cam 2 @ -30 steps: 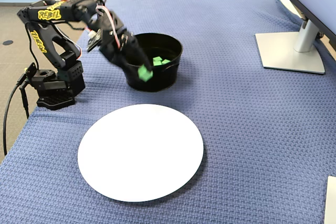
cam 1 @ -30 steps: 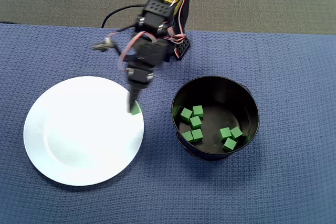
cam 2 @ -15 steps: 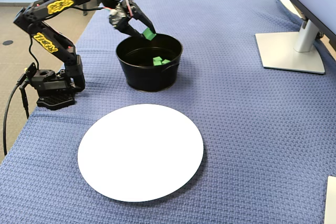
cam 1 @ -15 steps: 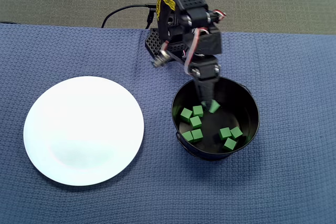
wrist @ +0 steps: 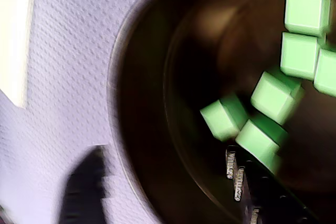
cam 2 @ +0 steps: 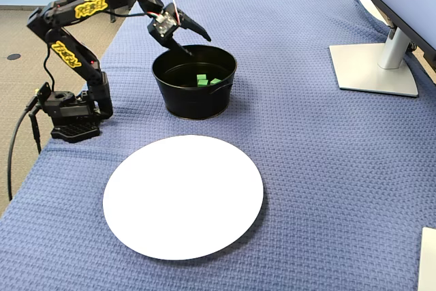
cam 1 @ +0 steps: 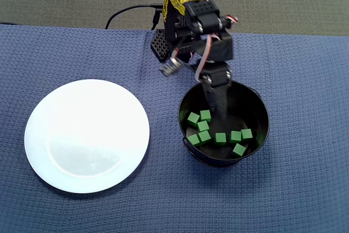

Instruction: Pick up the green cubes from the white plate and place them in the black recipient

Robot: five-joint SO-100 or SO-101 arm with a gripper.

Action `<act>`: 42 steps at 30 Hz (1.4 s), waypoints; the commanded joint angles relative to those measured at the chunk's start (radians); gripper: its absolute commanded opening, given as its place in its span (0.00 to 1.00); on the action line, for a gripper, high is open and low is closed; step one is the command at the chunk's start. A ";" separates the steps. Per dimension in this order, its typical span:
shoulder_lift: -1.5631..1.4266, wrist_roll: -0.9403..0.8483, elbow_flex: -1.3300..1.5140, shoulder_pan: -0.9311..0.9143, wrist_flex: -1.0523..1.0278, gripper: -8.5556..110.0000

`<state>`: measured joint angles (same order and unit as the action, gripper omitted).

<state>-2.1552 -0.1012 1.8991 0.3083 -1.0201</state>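
The white plate lies on the blue cloth with nothing on it; it also shows in the fixed view and at the left edge of the wrist view. Several green cubes lie on the floor of the black recipient, also seen in the fixed view and the wrist view. My gripper hangs over the recipient's rim, open and holding nothing. In the overhead view my gripper reaches over the pot. In the wrist view my gripper straddles the pot wall.
The arm's base and its cable stand at the cloth's left edge in the fixed view. A monitor stand is at the right, and a white object at the bottom right corner.
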 commanded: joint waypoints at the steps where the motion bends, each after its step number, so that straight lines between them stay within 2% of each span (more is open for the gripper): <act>1: -0.143 -0.041 -0.075 -0.129 -0.063 0.15; 8: -0.411 -0.061 0.170 -0.374 -0.092 0.12; 21: -0.801 -0.064 0.537 -0.526 -0.215 0.07; 28: -0.948 -0.049 0.647 -0.535 -0.288 0.07; 42: -0.965 -0.060 0.778 -0.549 -0.290 0.07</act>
<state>-3.1078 -0.1595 2.6768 -0.2393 -1.3116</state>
